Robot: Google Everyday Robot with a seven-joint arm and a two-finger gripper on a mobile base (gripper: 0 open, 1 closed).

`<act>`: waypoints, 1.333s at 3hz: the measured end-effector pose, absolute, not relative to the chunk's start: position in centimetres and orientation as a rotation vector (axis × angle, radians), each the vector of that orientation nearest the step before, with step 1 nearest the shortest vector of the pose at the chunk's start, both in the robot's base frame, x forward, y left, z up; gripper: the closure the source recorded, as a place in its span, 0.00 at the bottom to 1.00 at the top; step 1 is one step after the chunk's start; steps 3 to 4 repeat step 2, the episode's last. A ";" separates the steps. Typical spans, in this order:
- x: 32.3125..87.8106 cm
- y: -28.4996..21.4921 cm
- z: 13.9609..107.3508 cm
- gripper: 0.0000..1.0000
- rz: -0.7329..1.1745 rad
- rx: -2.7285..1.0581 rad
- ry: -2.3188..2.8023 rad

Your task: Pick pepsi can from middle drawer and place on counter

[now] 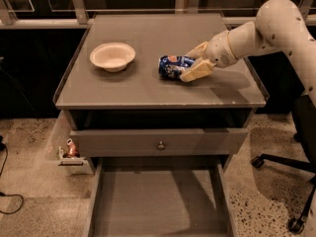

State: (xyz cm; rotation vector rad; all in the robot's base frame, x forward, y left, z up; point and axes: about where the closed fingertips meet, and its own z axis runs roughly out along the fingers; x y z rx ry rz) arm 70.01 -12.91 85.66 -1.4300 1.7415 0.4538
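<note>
Lying sideways on counter [148,31]: dark blue pepsi can [173,66], jaws opening around it.

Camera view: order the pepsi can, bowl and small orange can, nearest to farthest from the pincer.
The pincer is over the counter, right side.
1. pepsi can, right at it.
2. bowl, left on the counter.
3. small orange can, low left beside the cabinet.
</note>
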 end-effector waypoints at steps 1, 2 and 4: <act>70.0 -12.9 85.7 0.00 0.454 -1.430 1.741; 70.0 -12.9 85.7 0.00 0.454 -1.430 1.741; 70.0 -12.9 85.7 0.00 0.454 -1.430 1.741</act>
